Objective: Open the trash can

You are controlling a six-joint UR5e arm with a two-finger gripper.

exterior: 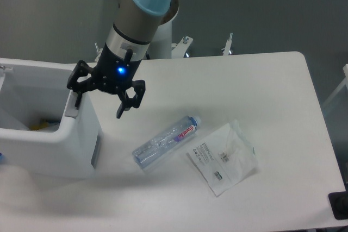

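The trash can (49, 145) is a large white boxy bin at the table's left edge. Its top shows an open hollow with something yellow (41, 126) inside; I cannot make out the lid. A grey rectangular tab (96, 150) sits on its right side. My gripper (99, 106) hangs over the bin's right rim with a blue light lit on its body. It is open and empty, its left finger (76, 97) at the rim's inner edge and its right finger (123, 108) outside the bin, above the table.
A clear plastic bottle (163, 142) with a blue cap lies on the white table (261, 91) just right of the bin. A clear plastic bag with a printed sheet (223, 157) lies beside it. A black object (338, 206) sits at the table's front right corner.
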